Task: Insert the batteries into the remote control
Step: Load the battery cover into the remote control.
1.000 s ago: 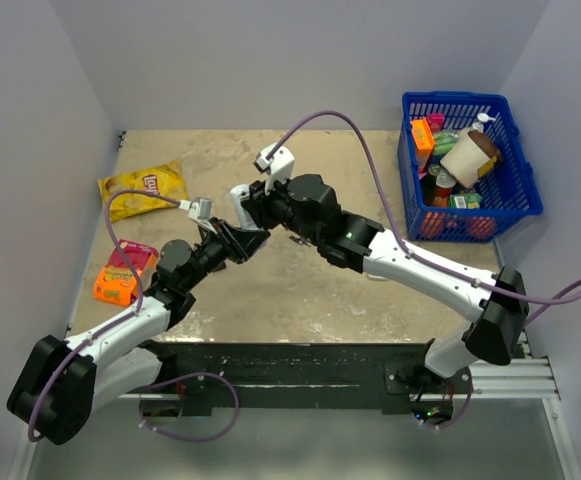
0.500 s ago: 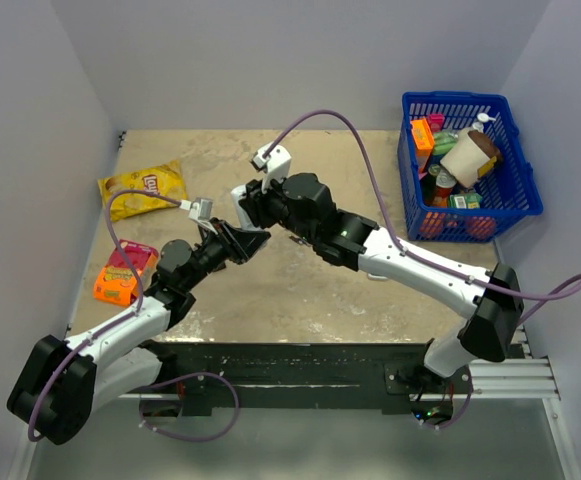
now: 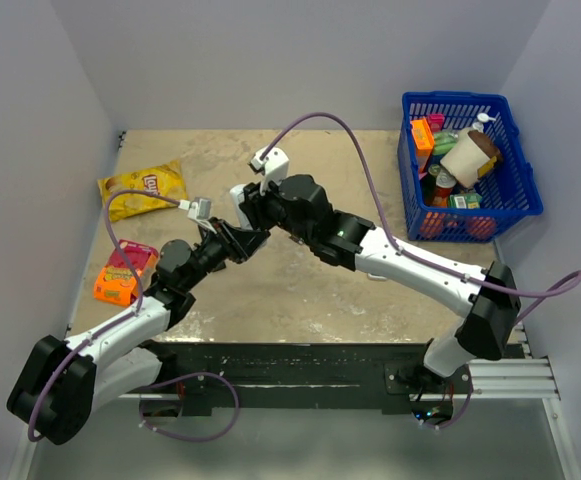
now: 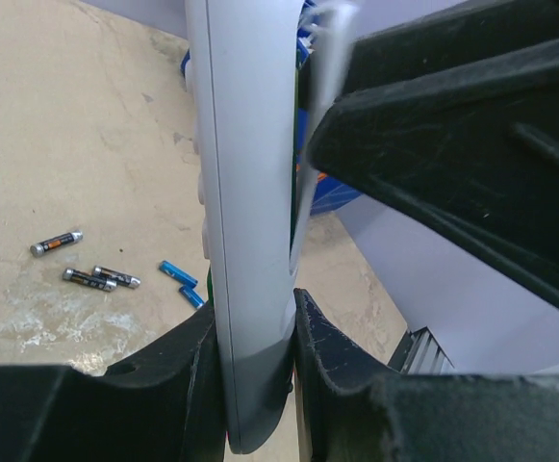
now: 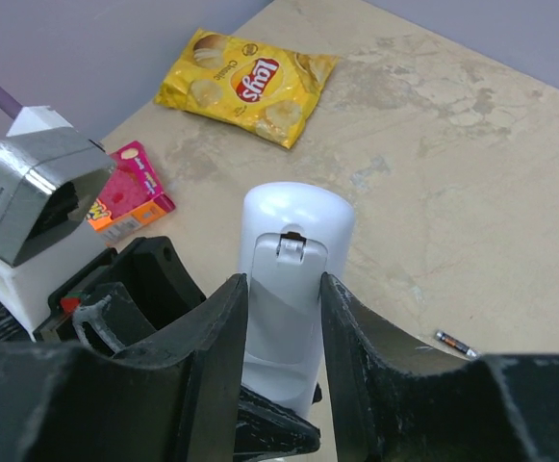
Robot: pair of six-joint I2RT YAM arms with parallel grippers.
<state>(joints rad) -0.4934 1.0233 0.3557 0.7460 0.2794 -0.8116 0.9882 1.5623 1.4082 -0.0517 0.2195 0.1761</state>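
The white remote control (image 4: 245, 192) stands on end in my left gripper (image 4: 255, 318), whose two pads are shut on its lower end. In the right wrist view the remote control (image 5: 293, 241) shows its back cover in place, latch at the top. My right gripper (image 5: 284, 289) hovers over that back face with its fingers parted on either side of the cover, not clamped on it. Both grippers meet above mid-table, the left gripper (image 3: 232, 244) below the right gripper (image 3: 255, 212). Of the batteries, only a green sliver (image 4: 205, 286) shows beside the remote's edge.
Loose dark cells (image 4: 56, 243) and blue cells (image 4: 178, 272) lie on the table; another dark cell (image 5: 455, 344) lies to the right. A yellow chips bag (image 3: 142, 188) and a pink-orange box (image 3: 125, 272) are at the left. A full blue basket (image 3: 467, 165) stands back right.
My right gripper has crept slightly left and down along the remote, and its jaws have parted a little. The left arm and the remote have stayed put.
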